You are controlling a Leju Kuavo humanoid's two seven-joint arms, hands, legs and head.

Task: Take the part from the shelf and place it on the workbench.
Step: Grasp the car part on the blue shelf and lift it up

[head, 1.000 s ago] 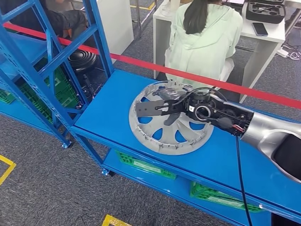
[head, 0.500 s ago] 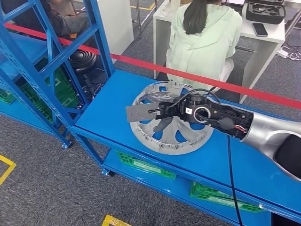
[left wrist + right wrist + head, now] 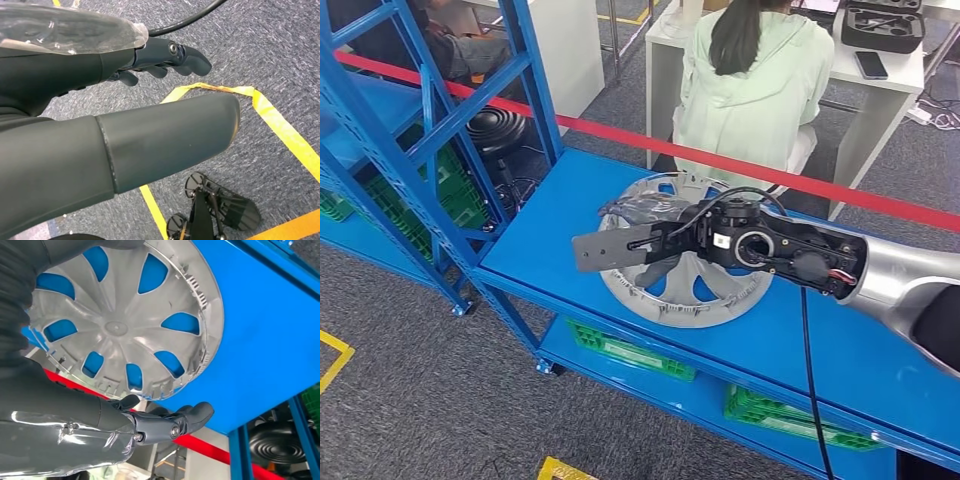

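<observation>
Your right hand (image 3: 622,247) reached out flat over the near-left part of the hubcap (image 3: 690,285), fingers (image 3: 188,416) slightly curled and close together, holding nothing. In the right wrist view the fingers sat apart from the cap's rim, with no grip on it. The hubcap lay flat on the blue worktop (image 3: 546,230), inner side up, blue showing through its openings. Your left hand (image 3: 166,55) hung over grey carpet with yellow tape lines (image 3: 286,132), its fingers loosely extended and empty. A red tape barrier (image 3: 848,190) ran behind the worktop, and a person (image 3: 754,80) in a pale green top sat at a white desk (image 3: 882,95) beyond it, back turned.
</observation>
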